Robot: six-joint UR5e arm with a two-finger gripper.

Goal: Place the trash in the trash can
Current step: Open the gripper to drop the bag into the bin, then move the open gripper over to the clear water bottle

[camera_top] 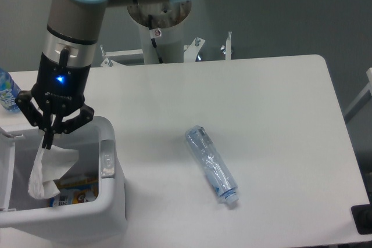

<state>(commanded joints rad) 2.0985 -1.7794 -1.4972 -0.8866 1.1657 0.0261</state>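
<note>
1. Trash can (110,201): stands at the near left corner of the table (273,103), lid swung open to the left, grey latch panel (106,158) on its right rim. Coloured printed litter shows at the bottom inside.

2. White packet (49,169): hangs inside the can opening, below rim level, top end pinched by the gripper (47,139). Lower part droops near the can's left interior; contact w/ the wall or the litter below cannot be told.

3. Crushed bottle (212,165): lies on its side near the table centre, cap end toward the near edge, well apart from the can. Untouched; this item is not yet done.

4. Gripper: fingers narrow, clamped on the packet's top, directly above the can opening, clearly tilted.

5. Intact blue-labelled bottle (7,94): at the far left edge, behind the arm. Not trash; leave it.

Fault risks (judgement):
- Thin film may cling to a finger on release, so the packet rides back up w/ the arm and drops outside.
- Finger linkage sits close to the right rim; a sideways retract could clip the rim or latch and shift the can.
- Crushed bottle is rounded and springy: an off-centre grasp could squirt it toward the near edge.
</note>
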